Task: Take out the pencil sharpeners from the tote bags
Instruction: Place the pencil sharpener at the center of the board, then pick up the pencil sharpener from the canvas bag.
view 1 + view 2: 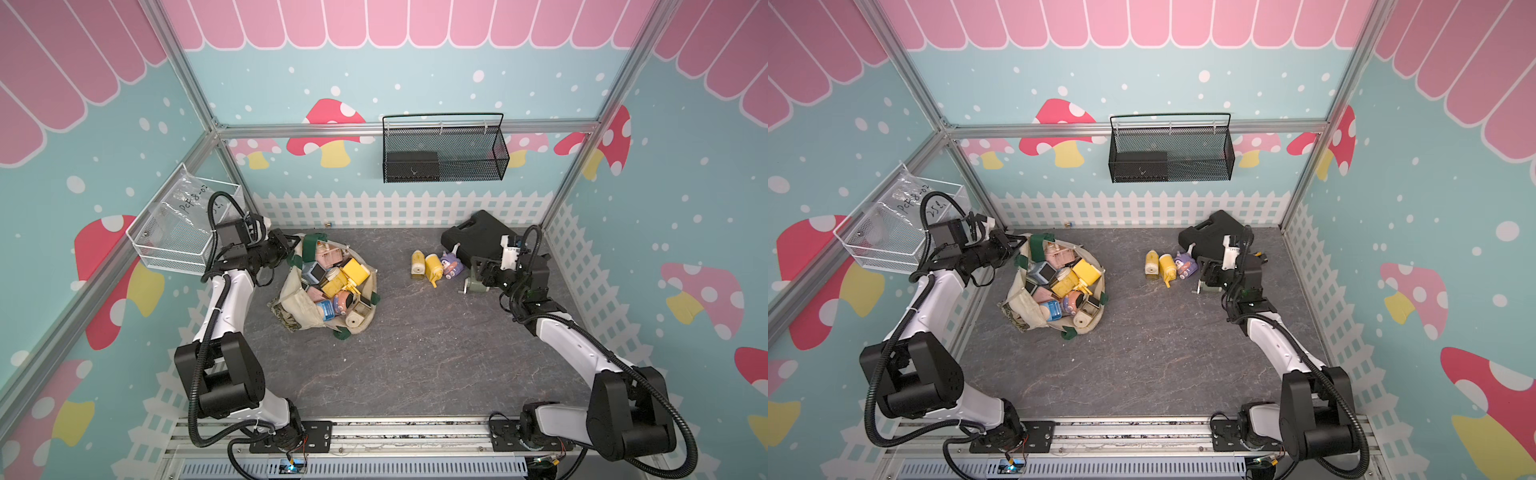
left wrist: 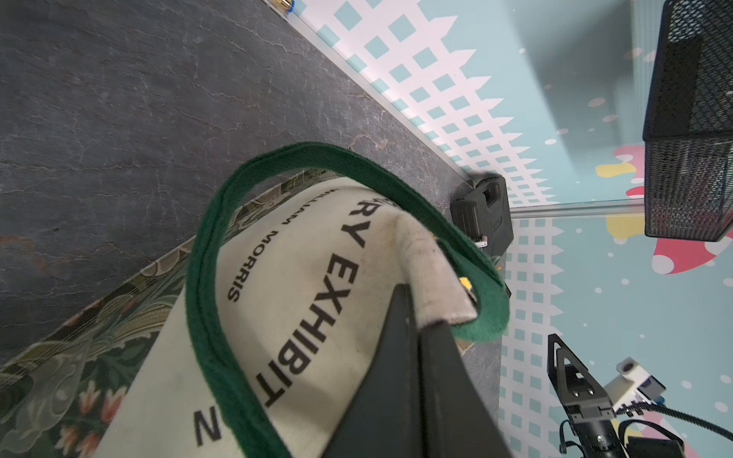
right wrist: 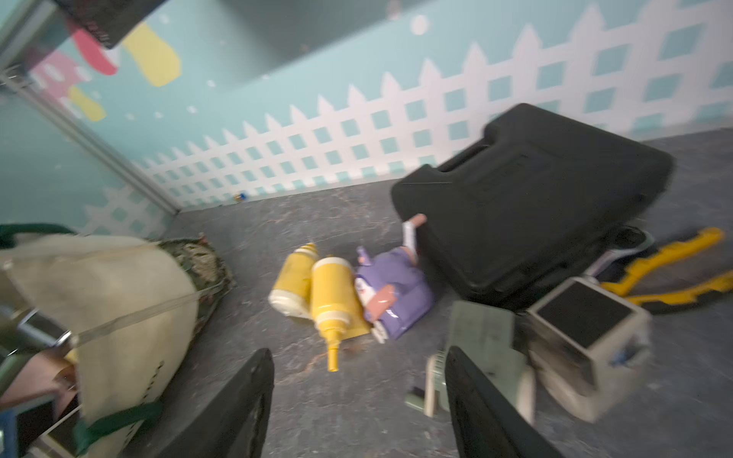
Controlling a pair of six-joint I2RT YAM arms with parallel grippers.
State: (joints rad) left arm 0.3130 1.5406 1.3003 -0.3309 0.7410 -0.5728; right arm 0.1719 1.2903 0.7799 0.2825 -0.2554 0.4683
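The cream tote bag (image 1: 299,307) with green straps lies open at the left of the table, and several pencil sharpeners (image 1: 353,270) are heaped in its mouth. My left gripper (image 1: 291,249) is shut on the bag's rim (image 2: 428,277) at its far edge. To the right, two yellow sharpeners (image 1: 417,262) and a purple one (image 1: 452,266) lie on the table. A sage green sharpener (image 3: 480,341) and a beige one (image 3: 587,349) lie nearer the right arm. My right gripper (image 3: 359,353) stands open and holds nothing, in the air well above the green sharpener.
A black plastic case (image 1: 482,239) lies at the back right, with yellow pliers (image 3: 674,257) beside it. A black mesh basket (image 1: 444,153) hangs on the back wall. A white wire basket (image 1: 183,237) hangs on the left wall, just behind the left arm.
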